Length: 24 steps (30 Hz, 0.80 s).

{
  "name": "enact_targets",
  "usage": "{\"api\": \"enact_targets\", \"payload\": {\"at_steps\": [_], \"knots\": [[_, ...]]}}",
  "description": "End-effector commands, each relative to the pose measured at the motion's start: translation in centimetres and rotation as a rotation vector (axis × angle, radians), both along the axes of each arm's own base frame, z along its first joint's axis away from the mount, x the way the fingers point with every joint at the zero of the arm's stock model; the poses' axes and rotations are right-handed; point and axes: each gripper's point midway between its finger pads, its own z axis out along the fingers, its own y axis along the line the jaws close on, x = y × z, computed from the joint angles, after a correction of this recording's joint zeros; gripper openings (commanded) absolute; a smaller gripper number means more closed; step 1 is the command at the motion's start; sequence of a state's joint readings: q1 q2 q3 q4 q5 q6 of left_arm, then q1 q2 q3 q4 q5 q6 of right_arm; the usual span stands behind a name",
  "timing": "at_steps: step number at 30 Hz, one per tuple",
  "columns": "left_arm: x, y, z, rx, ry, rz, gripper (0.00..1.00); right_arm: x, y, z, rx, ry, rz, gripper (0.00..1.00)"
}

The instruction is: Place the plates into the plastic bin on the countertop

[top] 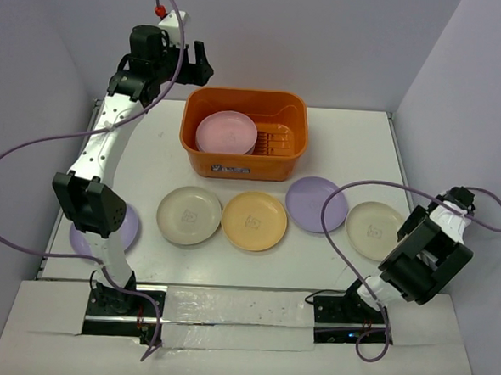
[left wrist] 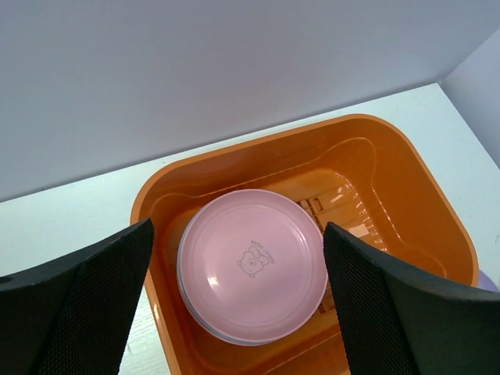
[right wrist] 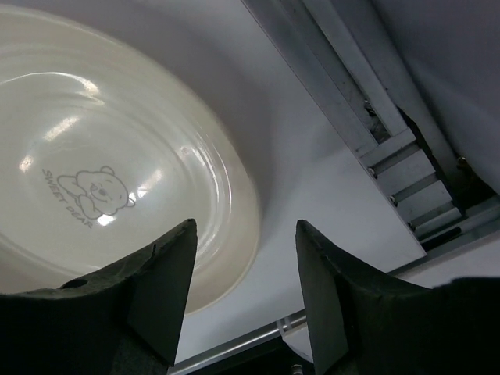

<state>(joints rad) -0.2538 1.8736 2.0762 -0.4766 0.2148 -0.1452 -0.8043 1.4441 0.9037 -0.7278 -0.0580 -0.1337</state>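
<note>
Left tool (left wrist: pixel 237 234), fingers spread and empty, above the pink plate (left wrist: pixel 251 266) in the orange bin (left wrist: pixel 406 195).

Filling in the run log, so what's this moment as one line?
left end effector: open, above plastic bin | bin: pink plate inside | right end effector: open, by cream plate rim | countertop: other plates waiting

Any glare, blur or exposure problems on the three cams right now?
Top external: even soft light, sharp, only faint shadows around the orange bin. Left wrist: pink plate crisp with a small glare spot, the left claw's fingers dark in the near corners. Right wrist: bright glare streaks on the cream plate, bear print legible; right claw's fingers dark, little detail.
</note>
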Motion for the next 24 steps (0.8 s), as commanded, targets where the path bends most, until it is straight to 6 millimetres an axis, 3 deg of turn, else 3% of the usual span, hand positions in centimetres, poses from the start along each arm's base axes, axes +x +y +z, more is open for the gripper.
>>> {"api": "enact_targets", "payload": {"at_steps": [1, 7, 9, 15, 17, 19, 24], "knots": [[-0.8, 2.2, 3.2, -0.009, -0.063, 0.045, 0.95, 1.5, -1.2, -0.3, 0.003, -0.024, 0.028, 0.59], [-0.6, 3.8, 3.1, -0.027, -0.041, 0.076, 0.95, 2.3, -1.2, -2.1, 0.071, -0.004, 0.07, 0.55], [-0.6, 4.4, 3.2, -0.03, -0.039, 0.087, 0.95, 2.8, -1.0, -2.6, 0.103, -0.009, 0.093, 0.5], [-0.8, 5.0, 2.9, -0.015, -0.035, 0.101, 0.95, 3.3, -0.4, -4.2, 0.187, -0.005, 0.168, 0.29], [-0.8, 5.2, 2.7, -0.01, -0.031, 0.107, 0.95, 3.4, -0.3, -4.2, 0.199, -0.005, 0.179, 0.13], [-0.9, 5.6, 2.4, -0.001, -0.027, 0.117, 0.95, 3.5, -0.4, -3.1, 0.199, -0.017, 0.173, 0.01], [-1.2, 6.5, 1.5, 0.01, -0.014, 0.138, 0.95, 4.5, -2.0, 2.4, 0.123, -0.101, 0.196, 0.0]]}}
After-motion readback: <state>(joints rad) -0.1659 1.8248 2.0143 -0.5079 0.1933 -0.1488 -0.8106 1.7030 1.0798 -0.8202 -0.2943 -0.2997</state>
